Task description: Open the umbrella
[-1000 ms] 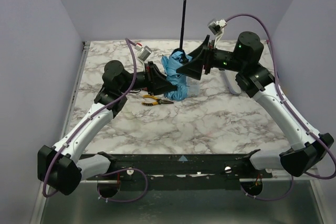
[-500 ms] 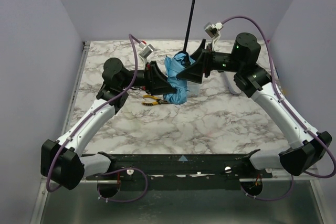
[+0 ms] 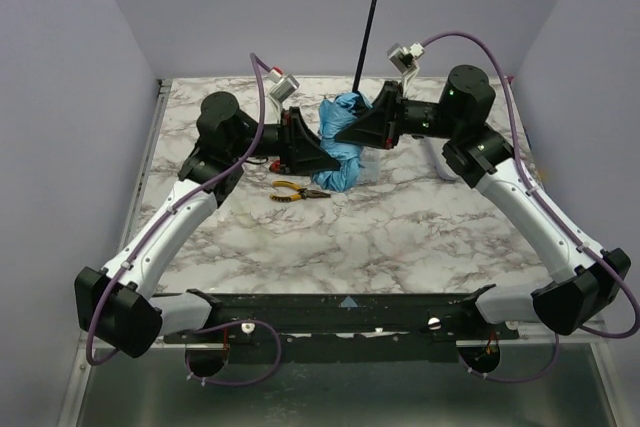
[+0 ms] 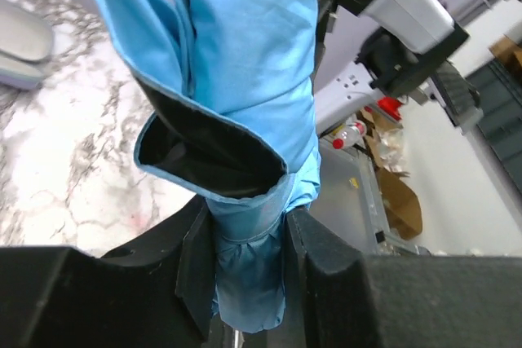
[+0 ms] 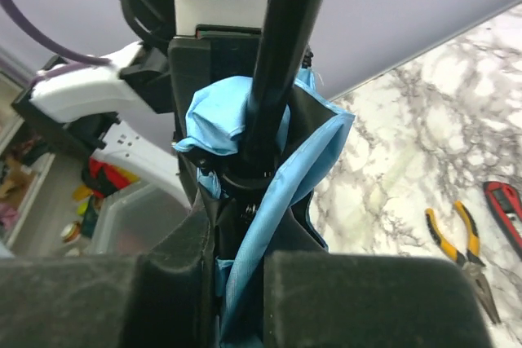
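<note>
While left gripper [image 4: 249, 250] and right gripper [image 5: 241, 266] pinch the crumpled blue umbrella [image 3: 338, 172], its slim black shaft [image 3: 371, 17] rises.

1 umbrella [image 3: 340, 169], 1 pair of pliers [image 5: 458, 244], 2 arms [image 3: 165, 237]

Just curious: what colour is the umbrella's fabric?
The umbrella fabric is sky blue, black inside; clearest in the left wrist view.

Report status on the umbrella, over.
Left gripper partly open on canopy, right gripper shut by shaft. umbrella not yet open, shaft pointing up. pliers on table nearby, not blocking.
</note>
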Controlling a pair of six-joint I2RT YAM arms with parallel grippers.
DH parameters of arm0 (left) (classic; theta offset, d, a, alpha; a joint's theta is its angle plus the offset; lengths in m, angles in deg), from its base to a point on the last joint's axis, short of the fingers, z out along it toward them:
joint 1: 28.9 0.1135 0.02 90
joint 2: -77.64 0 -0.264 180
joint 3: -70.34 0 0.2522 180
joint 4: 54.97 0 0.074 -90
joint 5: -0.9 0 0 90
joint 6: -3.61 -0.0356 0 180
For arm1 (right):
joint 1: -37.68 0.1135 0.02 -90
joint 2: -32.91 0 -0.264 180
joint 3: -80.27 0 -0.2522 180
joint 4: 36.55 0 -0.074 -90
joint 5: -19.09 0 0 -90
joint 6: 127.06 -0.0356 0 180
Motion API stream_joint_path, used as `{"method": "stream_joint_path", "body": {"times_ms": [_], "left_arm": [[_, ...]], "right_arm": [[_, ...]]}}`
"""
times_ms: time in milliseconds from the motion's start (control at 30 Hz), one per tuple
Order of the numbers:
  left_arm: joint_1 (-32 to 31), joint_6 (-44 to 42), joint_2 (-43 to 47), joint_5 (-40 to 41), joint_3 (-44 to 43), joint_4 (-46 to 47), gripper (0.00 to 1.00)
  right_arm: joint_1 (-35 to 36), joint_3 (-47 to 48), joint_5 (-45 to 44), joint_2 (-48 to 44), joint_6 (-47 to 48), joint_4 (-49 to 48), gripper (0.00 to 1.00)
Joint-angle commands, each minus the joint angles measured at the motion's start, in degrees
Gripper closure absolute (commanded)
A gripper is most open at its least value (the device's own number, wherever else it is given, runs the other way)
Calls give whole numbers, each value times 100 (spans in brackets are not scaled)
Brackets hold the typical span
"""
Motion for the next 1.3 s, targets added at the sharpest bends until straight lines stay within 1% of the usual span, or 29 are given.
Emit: {"method": "stream_joint_path", "body": {"times_ms": [0, 33, 67, 100, 133, 167, 200, 267, 300, 367, 533, 600, 733, 900, 967, 1067, 1133, 1167, 1200, 1267], "left_arm": [[125, -1627, 299, 892, -632, -1613, 56], [204, -1932, 397, 1411, -689, -2008, 43], [243, -2385, 509, 1940, -726, -2277, 35], [251, -2812, 697, 2652, -736, -2498, 26], [251, -3261, 836, 3216, -669, -2512, 17], [232, -3590, 1019, 3606, -576, -2414, 4], [178, -3843, 1147, 3994, -471, -2303, 2], [-155, -4626, 1257, 4621, -429, -2356, 2], [-360, -5142, 1265, 4825, -442, -2419, 2], [-713, -5778, 1260, 5102, -385, -2446, 2], [-1556, -6955, 1044, 6003, -356, -2393, 2], [-1757, -7209, 893, 6345, -422, -2422, 2], [-2177, -7627, 434, 6880, -710, -2822, 2], [-2368, -7739, -6, 7528, -852, -2966, 2], [-2368, -7775, -169, 7642, -959, -3139, 12], [-2361, -7639, -501, 7847, -1222, -3503, 45], [-2346, -7494, -573, 7774, -1316, -3596, 61], [-2341, -7380, -587, 7727, -1351, -3612, 72], [-2329, -7230, -596, 7638, -1413, -3647, 81], [-2291, -6928, -575, 7470, -1507, -3716, 96]], "right_arm": [[30, 166, -808, 87, 4, 287, 100], [32, 187, -1163, 83, -9, 384, 100], [30, 184, -1566, 58, -46, 514, 100], [35, 170, -2130, 28, -146, 638, 100], [35, 129, -2500, 8, -240, 721, 100], [33, 107, -2866, 10, -345, 822, 100], [29, 88, -3108, 23, -476, 891, 100], [26, 59, -3308, 80, -761, 907, 100], [25, 74, -3332, 132, -900, 911, 100], [26, 118, -3418, 249, -1253, 962, 100], [26, 341, -3655, 504, -2107, 1207, 100], [24, 386, -3626, 555, -2234, 1219, 100], [35, 391, -3619, 608, -2614, 1263, 100], [52, 423, -3514, 607, -2689, 1261, 98], [62, 415, -3512, 579, -2667, 1302, 97], [61, 348, -3381, 531, -2568, 1212, 97], [66, 287, -3300, 497, -2473, 1144, 93], [62, 276, -3309, 484, -2424, 1132, 92], [64, 272, -3333, 481, -2308, 1123, 87], [61, 259, -3345, 442, -2127, 1075, 63]]}}
